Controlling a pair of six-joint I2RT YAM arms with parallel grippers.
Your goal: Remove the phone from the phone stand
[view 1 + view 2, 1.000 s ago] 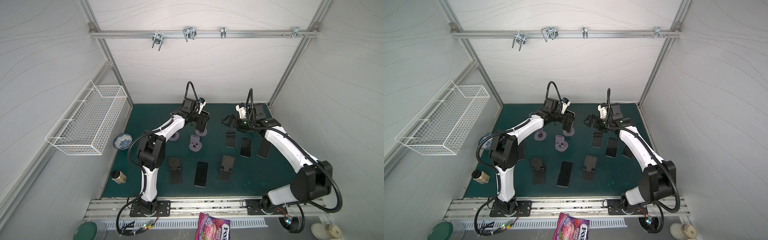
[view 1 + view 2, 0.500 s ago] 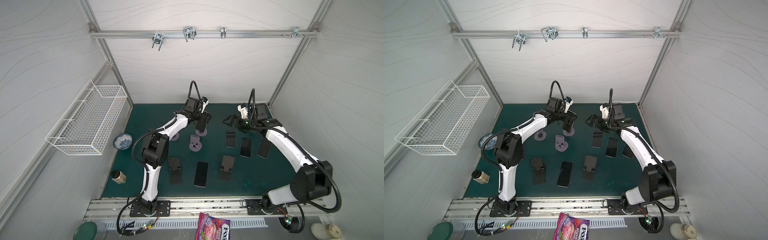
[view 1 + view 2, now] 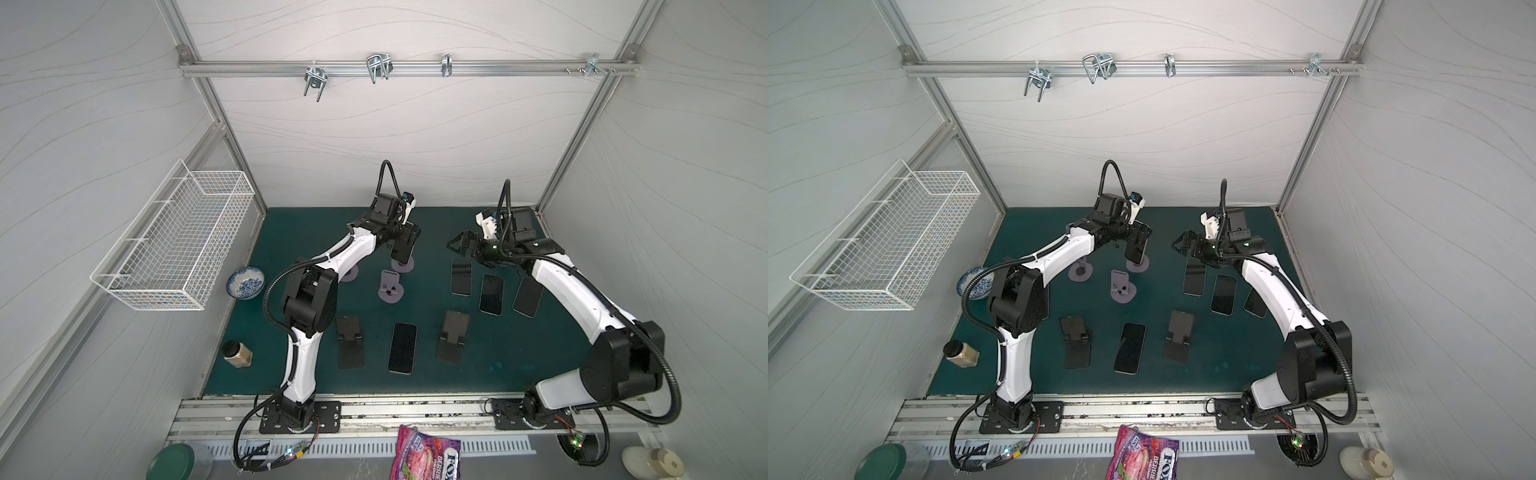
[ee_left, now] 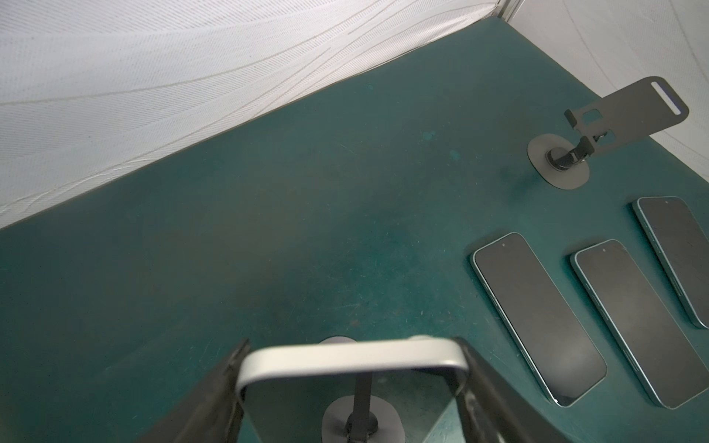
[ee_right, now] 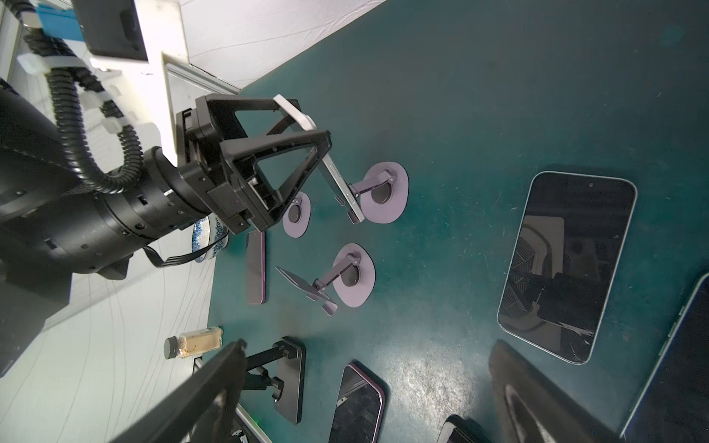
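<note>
Silver-edged smartphone (image 4: 326, 356) leans on purple round-base phone stand (image 3: 405, 266), far end of green mat (image 3: 299, 232). Left gripper (image 3: 405, 243) straddles phone's top, jaws pressed on both long edges. Empty twin stand (image 3: 390, 286) just beside phone stand, nearer robot bases. Three dark-screen phones (image 3: 491, 293) lie flat toward right arm's side. Right gripper (image 3: 456, 243) spread wide, empty, above nearest flat phone, apart from stand.

"FOX", "BERRIES" on snack bag (image 3: 428, 456)
</note>
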